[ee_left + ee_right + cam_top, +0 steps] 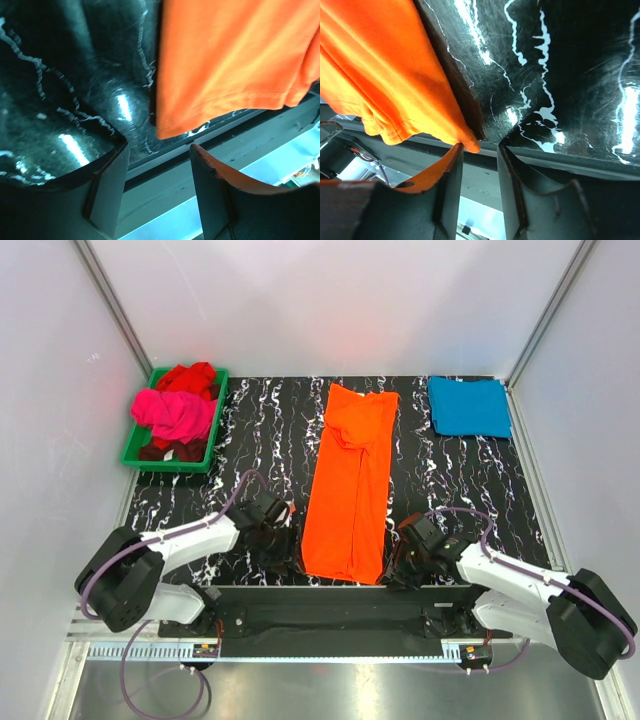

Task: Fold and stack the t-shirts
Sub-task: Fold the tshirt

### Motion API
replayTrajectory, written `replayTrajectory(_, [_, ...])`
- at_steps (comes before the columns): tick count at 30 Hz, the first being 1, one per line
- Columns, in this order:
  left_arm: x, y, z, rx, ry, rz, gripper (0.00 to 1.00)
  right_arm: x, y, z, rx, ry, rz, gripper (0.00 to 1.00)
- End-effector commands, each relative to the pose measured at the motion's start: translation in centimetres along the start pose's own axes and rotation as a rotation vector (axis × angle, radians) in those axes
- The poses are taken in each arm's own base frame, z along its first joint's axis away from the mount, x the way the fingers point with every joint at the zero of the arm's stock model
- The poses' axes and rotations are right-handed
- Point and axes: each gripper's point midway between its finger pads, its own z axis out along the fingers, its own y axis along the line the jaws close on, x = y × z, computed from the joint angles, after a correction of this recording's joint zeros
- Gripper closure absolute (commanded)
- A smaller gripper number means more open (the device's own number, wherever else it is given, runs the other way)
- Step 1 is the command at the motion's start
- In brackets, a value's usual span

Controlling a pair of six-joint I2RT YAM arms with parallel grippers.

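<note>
At least five t-shirts share one black marbled table. One orange shirt, folded into a long strip, runs through the centre from twelve to six o'clock. One teal-blue shirt lies folded at one o'clock. One magenta shirt, one red shirt and one dark maroon shirt are heaped in one green tray at ten. Two grippers flank the orange hem, the left gripper at seven and the right gripper at five, both with jaws apart and grasping nothing.
</note>
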Motion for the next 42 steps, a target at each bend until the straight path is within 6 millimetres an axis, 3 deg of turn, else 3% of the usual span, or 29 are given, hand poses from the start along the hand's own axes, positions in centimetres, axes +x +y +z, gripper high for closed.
replayTrajectory(1, [-0.5, -0.2, 1.0, 0.03, -0.016, 0.0, 0.42, -0.5, 1.5, 0.2, -0.06, -0.02, -0.033, 0.61])
replayTrajectory(11, [-0.6, 0.4, 1.7, 0.013, -0.005, -0.007, 0.46, -0.7, 2.0, 0.3, -0.097, -0.035, -0.047, 0.65])
replayTrajectory(16, [-0.8, 0.6, 1.8, -0.006, -0.007, 0.0, 0.5, -0.8, 2.3, 0.3, -0.109, -0.035, -0.061, 0.75])
replayTrajectory(19, [-0.9, 0.3, 1.6, 0.001, -0.007, 0.004, 0.71, -0.9, 3.1, 0.3, -0.131, -0.034, -0.074, 0.89])
replayTrajectory(20, [-0.9, 0.3, 1.5, 0.004, -0.003, 0.003, 0.78, -0.9, 3.2, 0.2, -0.128, -0.033, -0.078, 0.99])
replayTrajectory(21, [-0.9, 0.1, 1.4, 0.007, -0.002, 0.005, 0.88, -0.9, 3.2, 0.2, -0.128, -0.028, -0.079, 1.0])
replayTrajectory(24, [-1.1, -0.9, 0.9, 0.041, 0.001, 0.006, 1.0, -1.0, 3.7, -0.4, -0.124, -0.037, -0.083, 1.0])
replayTrajectory(36, [-3.7, -4.6, -2.3, 0.125, -0.066, -0.015, 1.0, -2.6, 5.1, -3.1, -0.071, -0.117, -0.101, 1.0])
replayTrajectory(42, [-6.0, -4.6, -3.7, 0.127, -0.092, -0.045, 1.0, -3.9, 6.1, -4.3, -0.015, -0.163, -0.119, 1.0])
